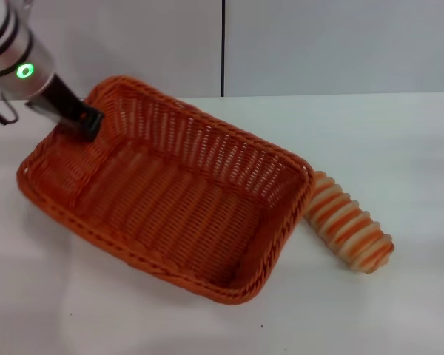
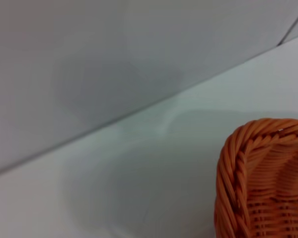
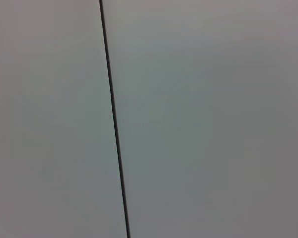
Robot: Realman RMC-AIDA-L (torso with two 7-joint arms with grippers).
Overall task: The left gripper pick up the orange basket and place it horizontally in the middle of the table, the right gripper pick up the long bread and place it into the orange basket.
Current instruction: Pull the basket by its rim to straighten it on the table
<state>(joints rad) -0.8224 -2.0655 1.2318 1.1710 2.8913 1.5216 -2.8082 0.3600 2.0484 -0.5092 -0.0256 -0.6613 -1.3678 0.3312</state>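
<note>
The orange basket (image 1: 170,200) lies diagonally on the white table (image 1: 399,148), left of centre, with its open side up and nothing inside. My left gripper (image 1: 91,121) reaches down from the upper left and is shut on the basket's far-left short wall, just inside the braided rim. The left wrist view shows only a corner of the basket's rim (image 2: 238,163) over the tabletop. The long bread (image 1: 349,222), cream with orange stripes, lies on the table right beside the basket's right corner. My right gripper is out of view; its wrist view shows only a wall panel.
A pale wall with a dark vertical seam (image 1: 223,48) stands behind the table. Bare tabletop (image 1: 74,310) stretches in front of the basket and to the right of the bread.
</note>
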